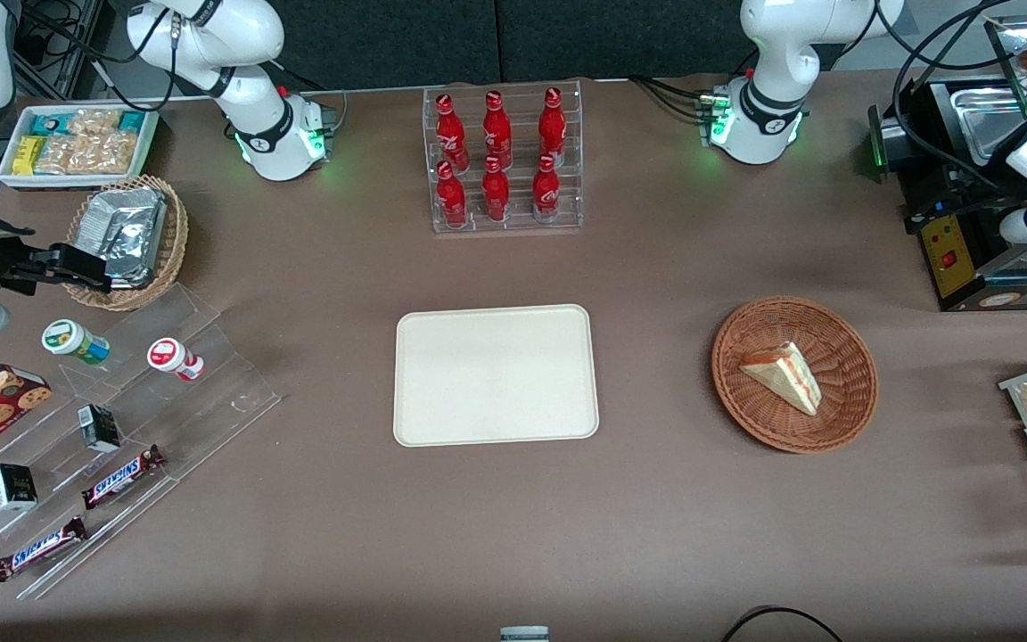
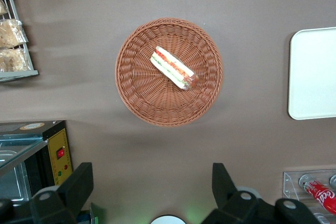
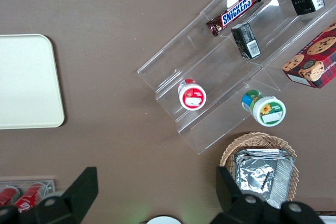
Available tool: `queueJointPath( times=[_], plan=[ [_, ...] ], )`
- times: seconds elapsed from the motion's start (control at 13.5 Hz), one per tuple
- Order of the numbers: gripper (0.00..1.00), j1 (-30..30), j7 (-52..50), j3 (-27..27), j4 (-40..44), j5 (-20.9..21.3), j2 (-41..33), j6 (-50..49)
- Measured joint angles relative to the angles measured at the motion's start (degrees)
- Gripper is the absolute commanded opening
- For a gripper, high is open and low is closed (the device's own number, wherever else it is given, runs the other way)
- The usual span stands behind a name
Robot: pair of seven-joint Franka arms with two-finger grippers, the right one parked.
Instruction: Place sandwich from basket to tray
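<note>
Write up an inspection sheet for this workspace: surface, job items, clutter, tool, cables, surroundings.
Surface: brown table, flat, no spills seen.
Job's things: small triangular white-bread sandwich lies inside the round reddish-brown wicker basket; flat cream rectangular tray sits bare beside the basket.
Clutter: clear rack of red bottles; tan wicker basket with foil packs; clear stepped stand with Snickers bars.
Tool: left arm's tool hangs open above the table near the basket, holding nothing.
Cables: black cables by the working arm's base.
Surroundings: black machine at the working arm's end.
</note>
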Motion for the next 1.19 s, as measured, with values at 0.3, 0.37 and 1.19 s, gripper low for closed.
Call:
queueJointPath(
  times=[0.3,0.37,1.19],
  plan=[
    [1.00,0.08,-0.10,0.00,0.00,-0.04,0.00,0.01],
    [1.00,0.18,-0.31,0.00,0.00,-0.04,0.02,0.01],
    [1.00,-0.72,-40.73,-0.91,-0.76,-0.05,17.98,11.55]
  ],
)
